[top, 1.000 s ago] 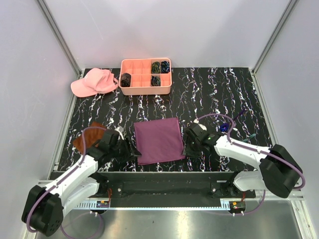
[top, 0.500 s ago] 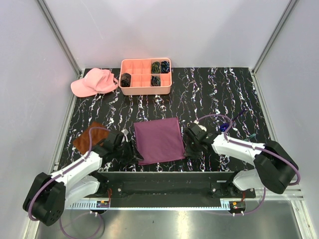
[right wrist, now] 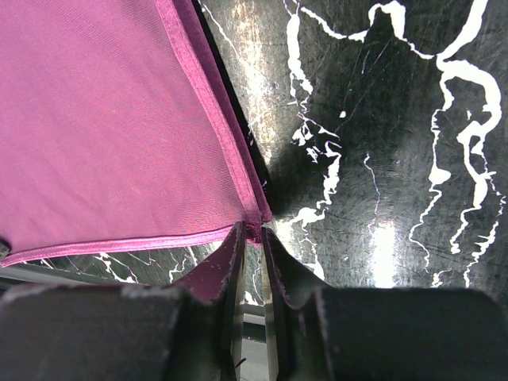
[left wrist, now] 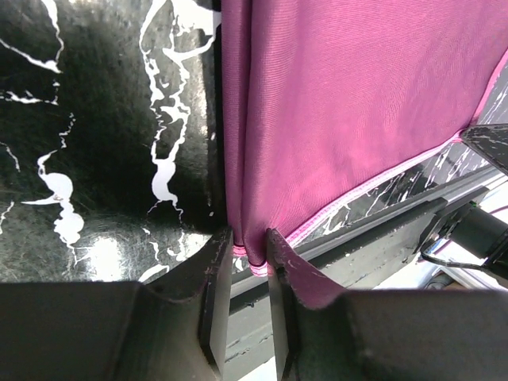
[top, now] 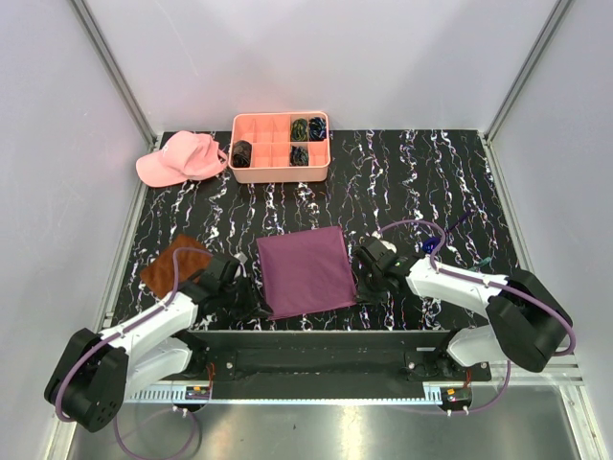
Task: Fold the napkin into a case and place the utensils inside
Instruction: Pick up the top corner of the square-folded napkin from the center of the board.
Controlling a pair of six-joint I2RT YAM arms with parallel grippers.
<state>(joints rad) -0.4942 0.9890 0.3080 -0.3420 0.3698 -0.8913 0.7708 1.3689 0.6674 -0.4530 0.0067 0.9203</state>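
The magenta napkin point(top: 305, 270) lies flat in the near middle of the table. My left gripper point(top: 251, 299) is at its near left corner. In the left wrist view that gripper point(left wrist: 248, 242) is partly closed on the bunched hem of the napkin point(left wrist: 341, 103). My right gripper point(top: 364, 286) is at the near right corner. The right wrist view shows it point(right wrist: 252, 234) shut on the corner tip of the napkin point(right wrist: 103, 135). Slim bluish-ended bits that may be the utensils point(top: 434, 245) lie beside the right arm, too small to make out.
A rust-brown cloth point(top: 168, 264) lies left of the left arm. At the back are a pink cap point(top: 182, 158) and a pink divided tray point(top: 280, 175) holding dark coiled bundles point(top: 300, 153). The table's front edge point(left wrist: 381, 222) runs just in front of both grippers.
Both grippers have narrowed on the napkin's near corners, the right one to shut. The left gripper has slid a little toward the table's front edge, up to its corner.
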